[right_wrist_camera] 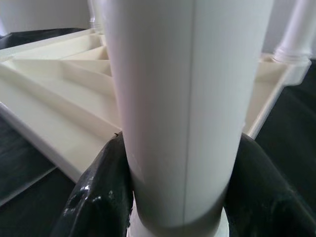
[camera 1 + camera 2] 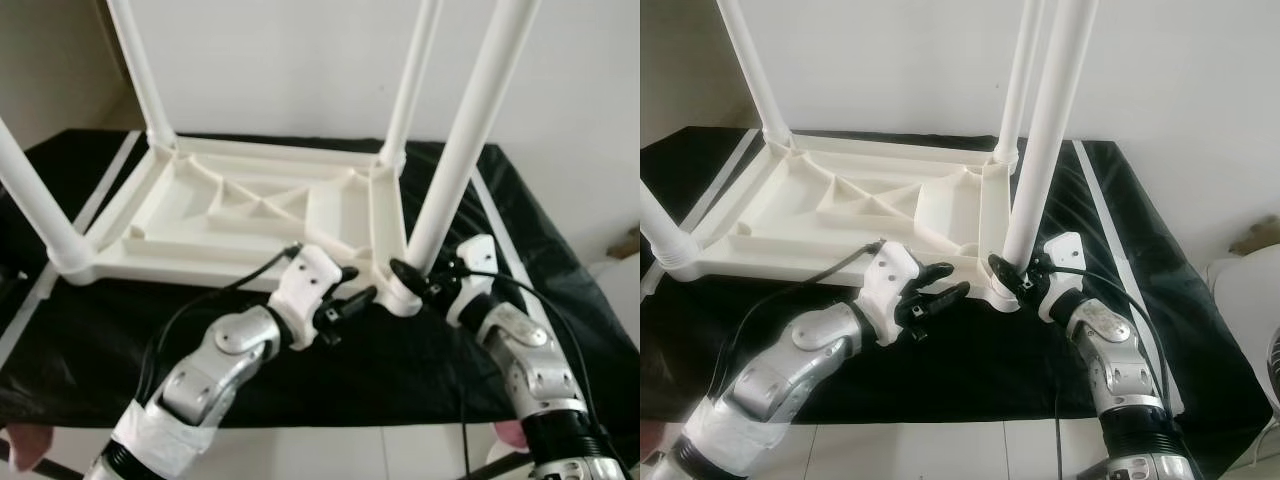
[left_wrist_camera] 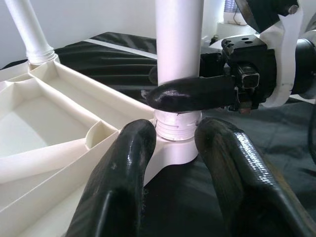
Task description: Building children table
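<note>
Upside-down on a black cloth-covered surface [image 2: 360, 370] lies the white plastic children's table top [image 2: 250, 215], ribbed underside up, with four white tubular plastic legs rising from its corner sockets. Nearest the robot, at roughly 5 o'clock of the top, stands the near-right white leg [image 2: 465, 150], seated in its round corner socket [image 2: 400, 295].

At that leg's base the right gripper [image 2: 415, 275] is clamped around the tube; in the right wrist view its two black fingers [image 1: 94, 197] press against either side of the white cylinder, just above the socket collar.

From about 8 o'clock of the socket, the left gripper [image 2: 345, 305] points toward the same corner with its fingers spread apart. Seen from the left wrist, those fingers [image 3: 118, 182] frame the socket without touching it, their tips overlapping its edges in view.

Behind the top, at 12 o'clock, stands a plain white wall [image 2: 300, 60].
</note>
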{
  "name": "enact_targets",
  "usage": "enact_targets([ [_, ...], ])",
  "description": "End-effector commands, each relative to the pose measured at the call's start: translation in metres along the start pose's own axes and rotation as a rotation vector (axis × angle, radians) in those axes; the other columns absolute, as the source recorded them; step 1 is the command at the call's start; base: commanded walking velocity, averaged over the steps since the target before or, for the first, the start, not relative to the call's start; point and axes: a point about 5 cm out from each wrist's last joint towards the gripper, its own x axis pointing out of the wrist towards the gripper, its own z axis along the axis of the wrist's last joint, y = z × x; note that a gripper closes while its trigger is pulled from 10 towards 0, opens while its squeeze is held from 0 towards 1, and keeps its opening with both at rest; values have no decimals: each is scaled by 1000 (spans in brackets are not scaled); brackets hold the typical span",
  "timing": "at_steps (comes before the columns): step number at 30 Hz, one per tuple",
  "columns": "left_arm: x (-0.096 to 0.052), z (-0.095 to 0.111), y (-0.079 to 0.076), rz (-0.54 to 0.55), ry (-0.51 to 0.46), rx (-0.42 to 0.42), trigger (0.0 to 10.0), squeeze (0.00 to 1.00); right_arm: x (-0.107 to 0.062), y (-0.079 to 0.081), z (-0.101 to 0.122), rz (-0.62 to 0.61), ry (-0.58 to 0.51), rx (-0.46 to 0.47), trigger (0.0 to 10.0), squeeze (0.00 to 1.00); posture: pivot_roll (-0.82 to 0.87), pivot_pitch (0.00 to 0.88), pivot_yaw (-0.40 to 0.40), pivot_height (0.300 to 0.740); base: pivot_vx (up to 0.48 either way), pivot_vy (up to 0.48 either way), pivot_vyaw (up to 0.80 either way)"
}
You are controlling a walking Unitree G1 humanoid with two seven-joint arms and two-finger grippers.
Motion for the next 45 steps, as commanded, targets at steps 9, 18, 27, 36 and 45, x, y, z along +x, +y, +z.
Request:
enact_targets([
  [9, -3, -6, -1, -33, 9, -12, 10000, 0, -3, 12, -17, -448, 75, 47, 10000, 0, -81, 91, -20, 740, 0, 0, 0],
  [18, -2, -6, -5, -29, 4, -31, 10000, 0, 7, 43, -19, -714, 65, 138, 10000, 0, -73, 89, -16, 740, 0, 0, 0],
  [27, -4, -7, -2, -29, 15, -40, 10000, 0, 5, 40, -5, -671, -23, 127, 10000, 1000, -80, 129, -4, 740, 0, 0, 0],
  [36, -4, -6, 2, -25, 14, -32, 10000, 0, -4, 29, 9, -439, -85, 68, 10000, 1000, -89, 132, -7, 740, 0, 0, 0],
  [45, -3, -6, 2, -43, 17, -38, 10000, 0, -12, 12, 12, -27, -56, -45, 10000, 0, -93, 133, -2, 740, 0, 0, 0],
])
